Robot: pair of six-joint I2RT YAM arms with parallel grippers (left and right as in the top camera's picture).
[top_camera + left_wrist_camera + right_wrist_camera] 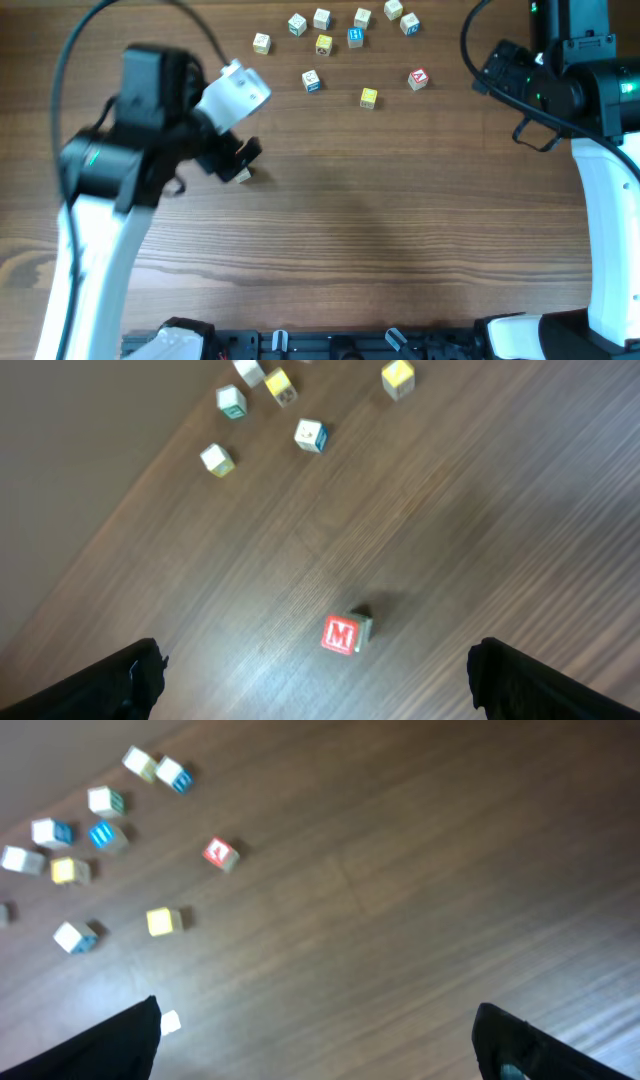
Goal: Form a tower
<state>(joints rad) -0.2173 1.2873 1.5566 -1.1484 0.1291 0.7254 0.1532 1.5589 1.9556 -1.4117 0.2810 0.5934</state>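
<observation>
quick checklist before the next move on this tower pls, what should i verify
1. Left gripper open and empty: ok.
2. Right gripper open and empty: ok.
3. Tower standing, red M face on top: ok.
4. Tower free of the left fingers: ok, neither touches it.
5. Number of cubes under the M: cannot tell.
6. A loose cube free to pick: ok, the yellow cube lies apart from its neighbours.
</observation>
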